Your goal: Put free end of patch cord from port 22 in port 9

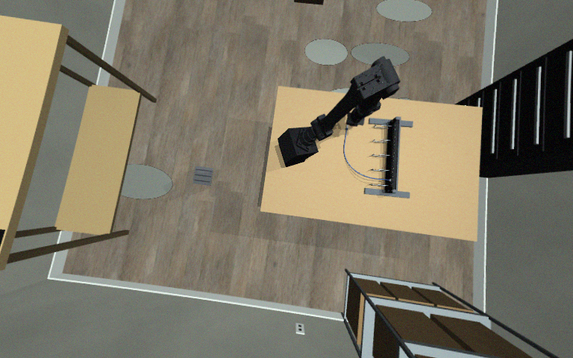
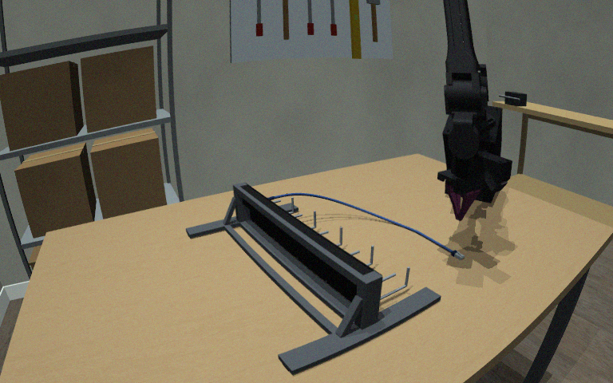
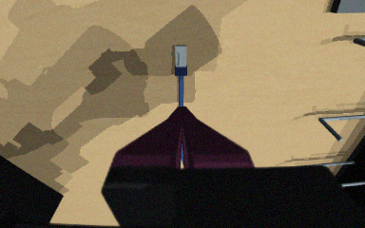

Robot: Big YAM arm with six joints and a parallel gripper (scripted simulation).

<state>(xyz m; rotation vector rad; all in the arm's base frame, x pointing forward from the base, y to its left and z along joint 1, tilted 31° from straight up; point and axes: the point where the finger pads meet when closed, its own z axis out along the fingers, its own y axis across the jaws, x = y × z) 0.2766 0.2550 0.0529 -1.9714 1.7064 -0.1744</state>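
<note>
The blue patch cord (image 1: 344, 154) (image 2: 357, 208) (image 3: 181, 90) runs in an arc from the rack (image 1: 392, 154) (image 2: 311, 230) to its free plug. The clear plug (image 2: 458, 255) (image 3: 181, 56) with a dark blue boot lies on the table, pointing away from the gripper in the wrist view. My gripper (image 2: 460, 218) (image 3: 182, 113) is shut and empty, its purple fingertips together above the table. In the wrist view the tips overlap the cord just behind the plug; in the exterior view they hang clearly above it. The rack stands upright on two feet. Port numbers and jacks are not visible in these views.
Several metal cable hooks (image 1: 379, 155) (image 2: 371, 254) (image 3: 330, 128) stick out from the rack's cord side. The rack's near foot (image 2: 361, 336) reaches toward the table edge (image 2: 537, 311). The arm (image 1: 338, 110) reaches over the table from its base.
</note>
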